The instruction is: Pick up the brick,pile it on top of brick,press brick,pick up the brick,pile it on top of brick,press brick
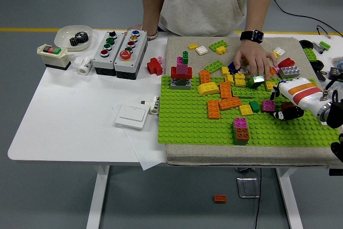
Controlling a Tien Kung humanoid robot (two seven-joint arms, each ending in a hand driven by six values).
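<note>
White orange-banded right arm (300,94), black fingers (286,113)

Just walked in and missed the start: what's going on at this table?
A brick-stacking session on a green baseplate. The robot's right hand reaches in from the right over the plate near a magenta brick; whether it holds anything is unclear. A person's hand across the table is lifting a green brick from the loose pile. A stack topped with a magenta and a reddish-brown brick stands near the front. The left arm isn't visible.

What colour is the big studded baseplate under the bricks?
Bright green baseplate, clearest in the head view.
</note>
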